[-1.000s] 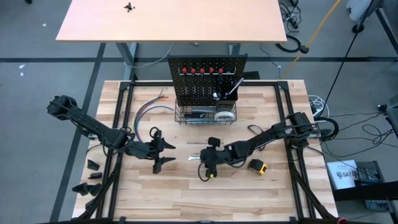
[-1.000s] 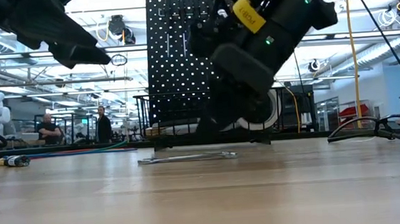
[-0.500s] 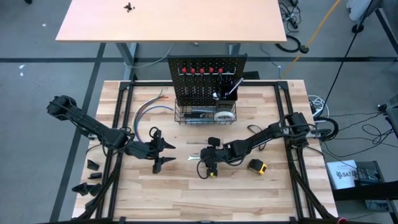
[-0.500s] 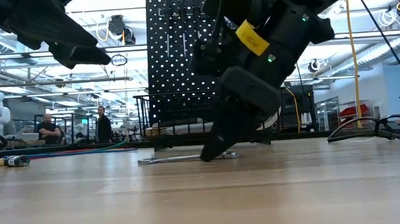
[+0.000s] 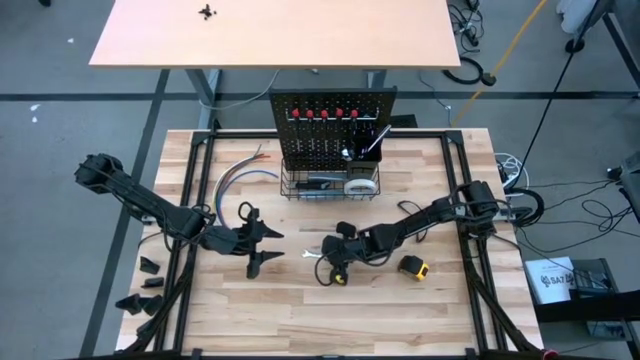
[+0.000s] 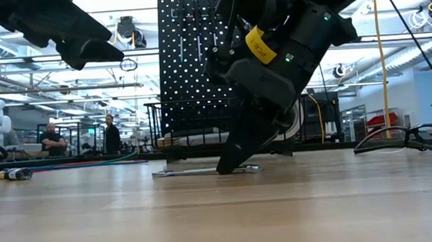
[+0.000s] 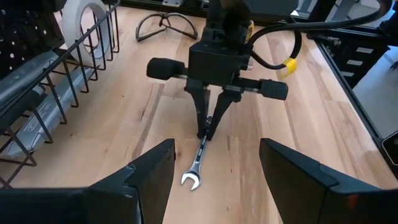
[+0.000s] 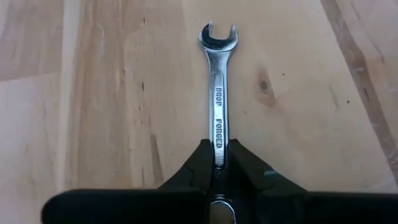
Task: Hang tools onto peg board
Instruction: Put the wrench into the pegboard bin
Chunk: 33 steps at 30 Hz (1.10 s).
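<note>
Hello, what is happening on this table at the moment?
The right gripper is down on the wooden table, its fingers closed on a silver wrench that lies flat there. The left gripper waits open above the table nearby, holding nothing. The peg board stands at the back, with some tools already on it and in its wire basket. A tape measure lies beside the right arm.

A silver wrench [image 8: 217, 99] lies flat on the wooden table, its open end bare, its shaft pinched between dark fingers. The black peg board [image 5: 333, 120] stands upright behind it, screwdrivers hung along its top.
</note>
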Tool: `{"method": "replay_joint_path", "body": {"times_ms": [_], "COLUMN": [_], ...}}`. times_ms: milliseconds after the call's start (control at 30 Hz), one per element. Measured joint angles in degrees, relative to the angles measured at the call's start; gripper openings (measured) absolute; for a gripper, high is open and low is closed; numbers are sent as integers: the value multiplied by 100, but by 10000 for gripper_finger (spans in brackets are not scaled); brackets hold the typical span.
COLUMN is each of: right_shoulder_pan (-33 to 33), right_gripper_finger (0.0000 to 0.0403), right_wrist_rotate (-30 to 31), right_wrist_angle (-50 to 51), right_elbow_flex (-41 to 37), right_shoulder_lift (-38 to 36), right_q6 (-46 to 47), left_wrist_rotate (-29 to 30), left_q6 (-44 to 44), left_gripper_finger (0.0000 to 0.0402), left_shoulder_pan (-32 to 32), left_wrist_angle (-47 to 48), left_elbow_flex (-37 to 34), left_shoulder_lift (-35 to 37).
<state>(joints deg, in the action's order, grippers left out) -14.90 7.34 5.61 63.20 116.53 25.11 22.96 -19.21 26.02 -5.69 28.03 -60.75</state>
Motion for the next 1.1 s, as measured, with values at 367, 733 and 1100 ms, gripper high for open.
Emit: {"method": "replay_joint_path", "body": {"times_ms": [367, 733, 1100], "right_shoulder_pan": [-57, -152, -419], "right_gripper_finger": [21, 21, 6], "right_wrist_rotate": [-2, 516, 1375], "right_wrist_angle": [-98, -225, -225], "right_elbow_flex": [-45, -59, -52], "right_shoulder_lift": [-122, -282, -293], "right_q6": [557, 365, -47], "left_wrist_rotate": [2, -652, -2320], "left_q6": [-436, -40, 316], "left_gripper_finger": [237, 237, 237], "left_shoulder_pan": [0, -239, -1365], "left_wrist_angle": [9, -101, -2245], "left_elbow_flex": [0, 0, 72], "left_shoulder_lift": [0, -722, -2569]}}
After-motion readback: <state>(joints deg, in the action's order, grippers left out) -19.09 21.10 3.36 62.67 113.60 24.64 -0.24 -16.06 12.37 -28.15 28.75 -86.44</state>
